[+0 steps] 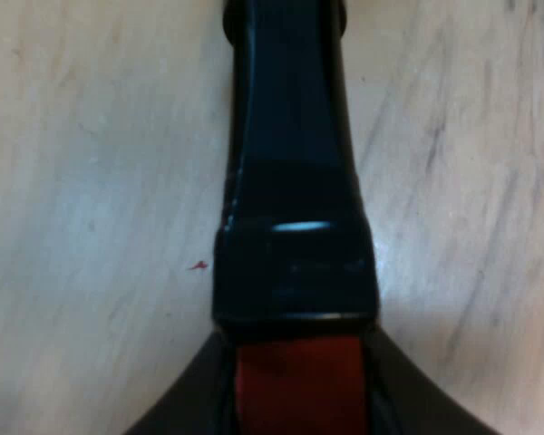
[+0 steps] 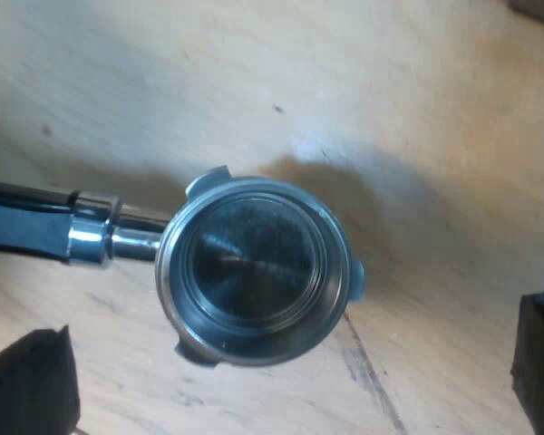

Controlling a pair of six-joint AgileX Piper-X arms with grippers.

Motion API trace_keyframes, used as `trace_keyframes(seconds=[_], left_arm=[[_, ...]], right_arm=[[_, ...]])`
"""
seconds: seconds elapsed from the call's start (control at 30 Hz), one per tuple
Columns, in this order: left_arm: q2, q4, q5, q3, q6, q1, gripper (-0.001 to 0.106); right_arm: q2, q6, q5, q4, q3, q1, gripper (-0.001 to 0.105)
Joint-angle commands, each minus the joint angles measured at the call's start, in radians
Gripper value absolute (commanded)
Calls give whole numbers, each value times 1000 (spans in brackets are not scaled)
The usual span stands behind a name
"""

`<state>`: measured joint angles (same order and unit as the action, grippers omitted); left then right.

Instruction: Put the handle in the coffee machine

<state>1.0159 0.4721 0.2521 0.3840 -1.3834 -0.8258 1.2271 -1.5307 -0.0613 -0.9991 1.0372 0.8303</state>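
The metal holder's dark handle (image 1: 290,181) runs away from my left wrist camera over the wooden table, and its red end (image 1: 295,385) sits between the fingers. My left gripper (image 1: 295,403) is shut on that red end, with a black finger (image 1: 186,412) close against each side. In the right wrist view I look straight down into the holder's round metal basket (image 2: 254,272), which is empty and casts a shadow on the table. The chrome neck and dark handle (image 2: 27,222) lead off from it. My right gripper (image 2: 286,362) hangs above the basket, open, with its fingers (image 2: 32,381) wide apart.
Pale wooden table top (image 2: 390,109) lies under everything, with a scuffed line near the basket. A small red speck (image 1: 198,265) marks the wood beside the handle. The edge of a dark object (image 2: 539,9) shows far from the basket.
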Motion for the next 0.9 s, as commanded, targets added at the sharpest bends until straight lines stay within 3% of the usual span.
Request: trace_keyframes(seconds=[0.03,0.37,0.67,0.77,0.9], left_arm=[[-42,1,7,16,-12,12,0],[-196,114,7,16,-23,128,0],[-336,190,10,22,-23,197,0],[-362,281,13,63,-19,201,0],[-366,391,13,108,48,201,0]], right_arm=[[-41,-14,5,-13,9,2,99],[-143,17,82,-28,9,16,99],[-169,64,187,-19,9,159,99],[-169,107,247,5,9,239,99],[-169,107,268,41,9,306,99]])
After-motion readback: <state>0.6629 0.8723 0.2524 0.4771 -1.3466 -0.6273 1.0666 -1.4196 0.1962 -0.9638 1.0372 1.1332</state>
